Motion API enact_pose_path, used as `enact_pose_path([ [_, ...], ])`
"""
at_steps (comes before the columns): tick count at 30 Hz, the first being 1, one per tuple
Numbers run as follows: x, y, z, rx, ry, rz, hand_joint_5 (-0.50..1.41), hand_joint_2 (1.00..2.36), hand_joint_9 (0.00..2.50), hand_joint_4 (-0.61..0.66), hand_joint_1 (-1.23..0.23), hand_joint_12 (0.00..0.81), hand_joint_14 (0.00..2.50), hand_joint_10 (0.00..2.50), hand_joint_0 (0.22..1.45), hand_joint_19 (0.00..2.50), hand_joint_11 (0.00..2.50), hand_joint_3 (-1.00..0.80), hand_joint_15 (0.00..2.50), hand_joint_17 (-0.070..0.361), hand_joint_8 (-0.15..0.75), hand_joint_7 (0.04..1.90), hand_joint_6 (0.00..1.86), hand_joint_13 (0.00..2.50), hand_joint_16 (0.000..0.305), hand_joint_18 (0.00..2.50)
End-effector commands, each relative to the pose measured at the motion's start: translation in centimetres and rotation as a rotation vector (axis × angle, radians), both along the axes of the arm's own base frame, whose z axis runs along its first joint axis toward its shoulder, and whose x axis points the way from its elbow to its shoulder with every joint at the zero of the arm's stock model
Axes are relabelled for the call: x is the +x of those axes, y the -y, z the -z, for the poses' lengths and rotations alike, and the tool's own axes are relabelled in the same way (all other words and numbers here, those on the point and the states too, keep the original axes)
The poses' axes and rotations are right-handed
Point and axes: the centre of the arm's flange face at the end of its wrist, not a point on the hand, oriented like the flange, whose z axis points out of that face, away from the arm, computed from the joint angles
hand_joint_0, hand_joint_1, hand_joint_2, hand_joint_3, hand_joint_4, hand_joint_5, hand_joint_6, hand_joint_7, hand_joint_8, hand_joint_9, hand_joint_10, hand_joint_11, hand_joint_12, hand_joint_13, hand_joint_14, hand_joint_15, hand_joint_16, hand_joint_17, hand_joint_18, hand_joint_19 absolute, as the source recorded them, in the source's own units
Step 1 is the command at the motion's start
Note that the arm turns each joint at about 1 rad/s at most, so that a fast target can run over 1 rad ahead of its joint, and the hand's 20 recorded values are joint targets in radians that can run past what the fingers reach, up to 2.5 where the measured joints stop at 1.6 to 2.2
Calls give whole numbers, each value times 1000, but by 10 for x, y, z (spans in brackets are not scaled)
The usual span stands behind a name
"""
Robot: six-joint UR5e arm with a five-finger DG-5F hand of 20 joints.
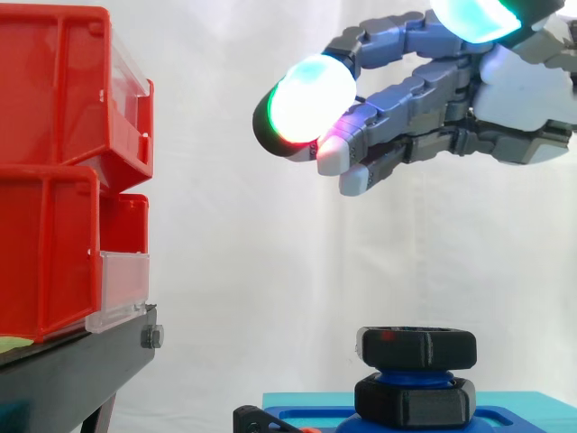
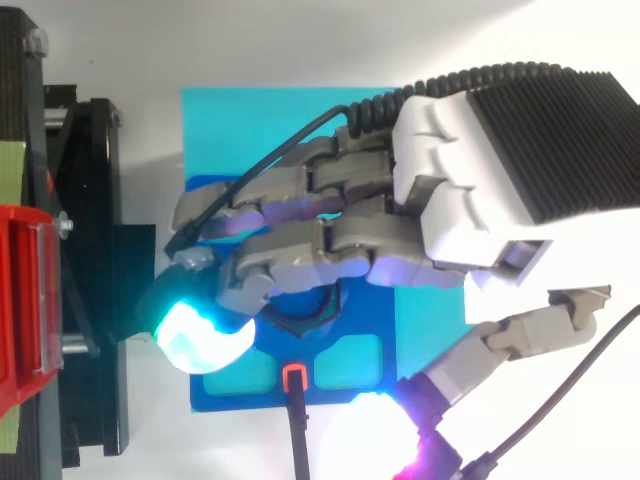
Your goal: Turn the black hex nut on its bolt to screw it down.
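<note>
- The fingers [image 1: 401, 95] are stretched out and loosely spread, only gently bent, and they hold nothing; you can count the hand [image 2: 450, 190] as open.
- In the side view you see the hand high at the right, its fingers reaching left, with bare white curtain [image 1: 225, 271] between them and the work below.
- One thick pad glows green-white with a red edge, and another at the top edge glows cyan.
- The black hex nut [image 1: 417, 347] sits high on its blue bolt [image 1: 407, 373], well below the hand and untouched.
- A band of blue thread shows between the nut and a second black hex piece [image 1: 415, 399] under it.
- From above, you find the fingers lying across the nut, so just part of its black rim peeks out beneath them.
- The bolt rises from a dark blue block [image 2: 230, 400], which rests on a cyan plate [image 2: 215, 125].
- In the top view the thumb stands apart from the fingers, towards the bottom edge, its pad glowing white and magenta.
- At the left you have the red bins [image 1: 54, 99] on their black stand [image 1: 81, 370], well apart from the nut.
</note>
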Motion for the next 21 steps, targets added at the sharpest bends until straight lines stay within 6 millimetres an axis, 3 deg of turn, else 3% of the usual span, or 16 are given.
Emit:
enact_pose_path([
  [1,1,0,-2,-26,-7,0,-145,1004,735,195,-457,197,0,6,570,407,187,-444,0,76,263,741,502,359,34,456],
  [21,2,-3,9,-218,-4,-14,-142,1003,755,203,-457,205,0,7,570,412,217,-444,0,78,270,749,502,368,35,460],
])
